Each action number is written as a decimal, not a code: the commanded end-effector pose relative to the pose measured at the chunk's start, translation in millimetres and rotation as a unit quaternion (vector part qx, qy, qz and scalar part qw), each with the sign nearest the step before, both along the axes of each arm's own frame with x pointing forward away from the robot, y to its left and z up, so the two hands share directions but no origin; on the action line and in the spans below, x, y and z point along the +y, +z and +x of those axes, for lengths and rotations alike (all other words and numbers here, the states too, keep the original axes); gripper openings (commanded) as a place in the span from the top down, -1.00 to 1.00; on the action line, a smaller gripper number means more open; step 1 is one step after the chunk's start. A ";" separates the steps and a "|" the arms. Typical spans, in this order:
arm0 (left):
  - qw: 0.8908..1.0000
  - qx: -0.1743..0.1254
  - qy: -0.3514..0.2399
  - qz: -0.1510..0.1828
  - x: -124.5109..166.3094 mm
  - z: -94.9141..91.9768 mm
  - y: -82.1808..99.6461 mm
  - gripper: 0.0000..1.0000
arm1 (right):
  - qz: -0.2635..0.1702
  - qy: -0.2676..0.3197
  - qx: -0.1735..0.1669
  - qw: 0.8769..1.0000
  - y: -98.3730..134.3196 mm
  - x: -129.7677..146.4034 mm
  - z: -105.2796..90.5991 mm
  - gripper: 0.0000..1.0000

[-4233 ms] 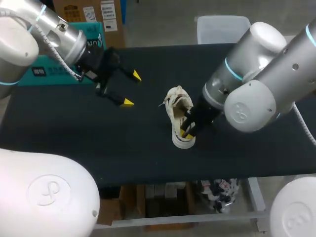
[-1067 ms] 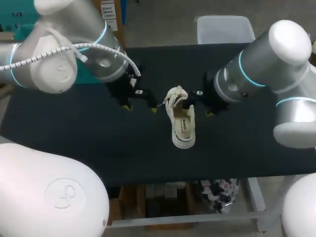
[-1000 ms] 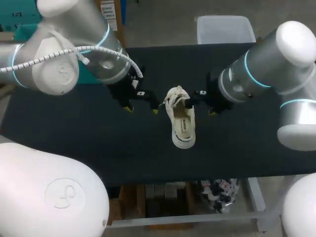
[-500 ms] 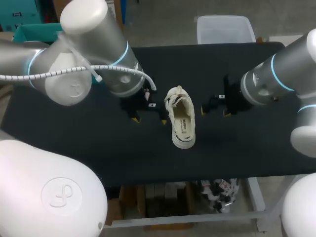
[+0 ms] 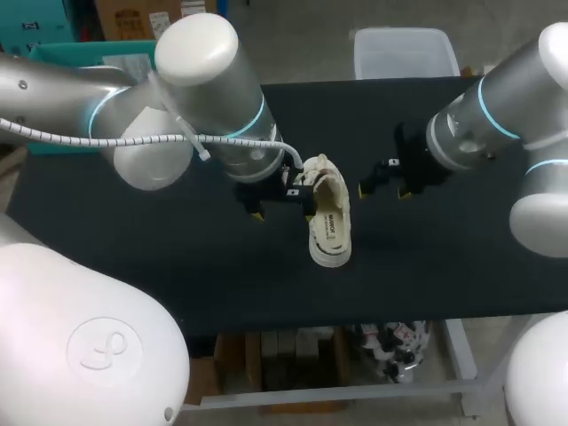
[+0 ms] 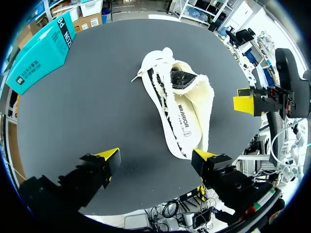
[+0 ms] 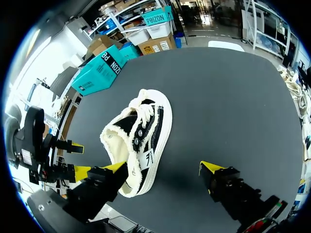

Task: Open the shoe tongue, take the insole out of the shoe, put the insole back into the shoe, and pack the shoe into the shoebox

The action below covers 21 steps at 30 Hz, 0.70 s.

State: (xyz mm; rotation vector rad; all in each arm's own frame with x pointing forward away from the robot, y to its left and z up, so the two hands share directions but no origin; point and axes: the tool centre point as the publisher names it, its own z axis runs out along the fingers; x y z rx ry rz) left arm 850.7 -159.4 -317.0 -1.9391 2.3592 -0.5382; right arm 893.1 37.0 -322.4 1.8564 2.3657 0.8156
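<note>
You see the right gripper [image 5: 383,189], whose tips were at the heel of the shoe [image 5: 327,213] 4.2 s ago, now drawn back to the shoe's right, fingers spread and empty. The left gripper [image 5: 282,211] has crossed from the far left to the shoe's other flank, also spread, one tip just beside the shoe, gripping nothing. The shoe has kept its place at mid-table, insole [image 6: 187,121] inside. The left arm probably takes over; the shoebox [image 6: 39,53] awaits
</note>
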 end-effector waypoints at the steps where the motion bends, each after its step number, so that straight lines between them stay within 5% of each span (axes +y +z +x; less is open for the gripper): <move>1: 1.000 0.001 0.003 -0.002 -7.3 13.2 -16.7 -1.00 | -0.004 0.065 0.010 0.998 -6.5 -7.3 18.3 -1.00; 21: 0.999 -0.027 0.019 -0.006 -36.3 40.8 -31.1 -1.00 | -0.045 0.159 -0.026 0.986 -24.9 -49.2 80.1 -1.00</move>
